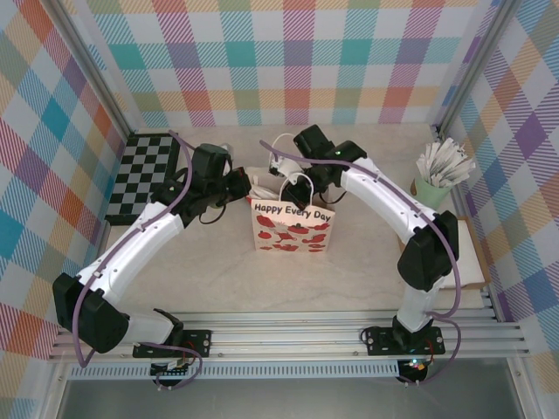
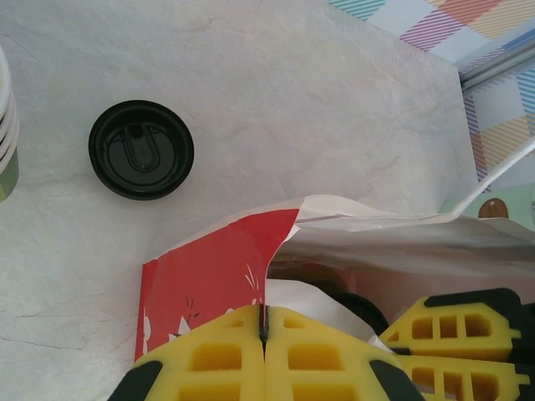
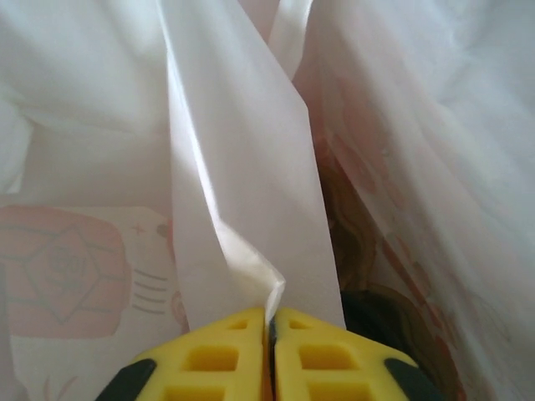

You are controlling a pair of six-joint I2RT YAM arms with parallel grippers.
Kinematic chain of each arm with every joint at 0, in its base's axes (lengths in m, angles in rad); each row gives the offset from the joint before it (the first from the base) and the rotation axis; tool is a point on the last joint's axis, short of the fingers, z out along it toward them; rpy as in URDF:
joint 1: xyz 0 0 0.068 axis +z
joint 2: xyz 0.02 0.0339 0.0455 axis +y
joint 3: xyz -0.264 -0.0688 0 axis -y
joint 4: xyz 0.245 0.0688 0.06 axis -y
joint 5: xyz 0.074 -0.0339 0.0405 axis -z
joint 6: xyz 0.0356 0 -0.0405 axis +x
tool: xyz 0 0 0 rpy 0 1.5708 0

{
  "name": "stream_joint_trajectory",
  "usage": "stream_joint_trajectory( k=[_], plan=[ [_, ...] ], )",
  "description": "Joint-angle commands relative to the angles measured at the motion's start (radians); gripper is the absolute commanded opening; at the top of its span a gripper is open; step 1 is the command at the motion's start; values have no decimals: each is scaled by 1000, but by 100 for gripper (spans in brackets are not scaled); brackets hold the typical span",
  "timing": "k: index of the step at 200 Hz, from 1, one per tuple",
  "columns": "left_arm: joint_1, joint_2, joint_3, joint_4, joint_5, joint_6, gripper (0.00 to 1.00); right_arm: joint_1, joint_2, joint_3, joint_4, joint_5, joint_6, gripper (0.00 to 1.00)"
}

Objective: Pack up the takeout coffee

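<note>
A white paper bag (image 1: 293,225) printed "Happy Every Day" with red shapes stands mid-table, its mouth held partly open. My left gripper (image 2: 265,322) is shut on the top edge of its red side panel. Reaching into the mouth, my right gripper (image 3: 269,311) is shut on a white fold of the bag's inner wall. A round black lid (image 2: 140,149) stands on the table beyond the bag, seen from above, with no cup body showing. Deep inside the bag lies a dark rounded edge (image 2: 364,307). I cannot tell which of these is the takeout coffee.
A lidless stack of cream-and-green cups (image 2: 5,125) stands left of the black lid. A checkerboard (image 1: 144,175) lies at the back left. At the right wall are a mint cup of white sticks (image 1: 437,179) and a white slab (image 1: 472,253).
</note>
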Motion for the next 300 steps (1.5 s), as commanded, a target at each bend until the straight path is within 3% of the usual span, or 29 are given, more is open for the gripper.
stream_joint_trajectory(
  k=[1,34,71,104,111,116,119,191,270,300],
  plan=[
    [-4,9,8,-2,-18,-17,0,3,-7,32,-6,16,-16,24],
    [-5,6,11,-15,-43,-25,0,-1,-84,53,21,16,5,43],
    [-8,8,25,-27,-65,-31,0,-3,-179,62,53,46,66,57],
    [-7,15,33,-29,-74,-7,0,-4,-271,11,174,204,182,70],
    [-7,20,40,-34,-66,2,0,-5,-288,1,198,248,208,78],
    [-7,26,47,-39,-59,10,0,-6,-300,-8,216,283,230,97],
    [-7,31,51,-43,-57,14,0,-7,-306,-11,229,310,243,100],
    [-7,98,107,-42,-50,37,0,-43,-385,-38,254,744,524,100],
    [-6,89,117,-20,-74,94,3,-118,-519,-215,326,846,624,100],
    [-3,94,155,-50,-3,176,6,-160,-572,-288,350,870,677,100]
  ],
)
